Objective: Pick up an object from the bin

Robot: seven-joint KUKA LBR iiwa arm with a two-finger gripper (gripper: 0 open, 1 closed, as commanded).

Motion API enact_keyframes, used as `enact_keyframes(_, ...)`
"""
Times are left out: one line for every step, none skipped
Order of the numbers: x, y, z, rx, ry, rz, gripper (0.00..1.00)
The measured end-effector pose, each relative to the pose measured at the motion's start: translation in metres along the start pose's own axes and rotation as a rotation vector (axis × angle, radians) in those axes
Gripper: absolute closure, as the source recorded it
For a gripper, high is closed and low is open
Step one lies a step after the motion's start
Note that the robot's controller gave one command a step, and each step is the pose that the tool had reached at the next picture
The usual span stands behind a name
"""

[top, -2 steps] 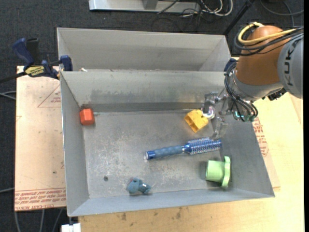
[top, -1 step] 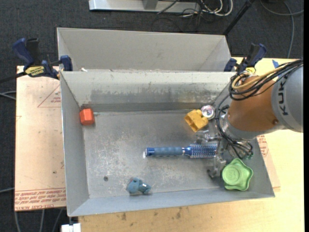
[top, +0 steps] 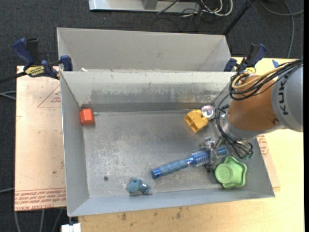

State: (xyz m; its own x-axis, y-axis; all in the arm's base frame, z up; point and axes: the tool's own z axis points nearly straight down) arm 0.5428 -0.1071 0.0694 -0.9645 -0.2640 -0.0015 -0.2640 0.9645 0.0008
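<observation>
My gripper (top: 211,150) is low in the bin's right front part, under the arm's orange cover. It stands at the bristled right end of a blue brush (top: 175,166), which lies slanted on the floor with its handle pointing left and forward. Whether the brush head is between the jaws is hidden. A green lobed cup (top: 231,173) sits just right of and in front of the gripper, close to it. A yellow block-like toy (top: 195,120) lies behind the gripper, near the back wall.
An orange cube (top: 87,116) sits in the back left corner. A small blue-grey piece (top: 137,186) lies by the front wall, left of the brush handle. The arm's orange cover overhangs the bin's right wall.
</observation>
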Motion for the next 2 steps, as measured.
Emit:
enact_keyframes(0.008, 0.019, -0.127, 0.004, -0.007, 0.047, 1.0)
enact_keyframes(0.014, -0.003, -0.174, 0.004, -0.003, -0.47, 1.0)
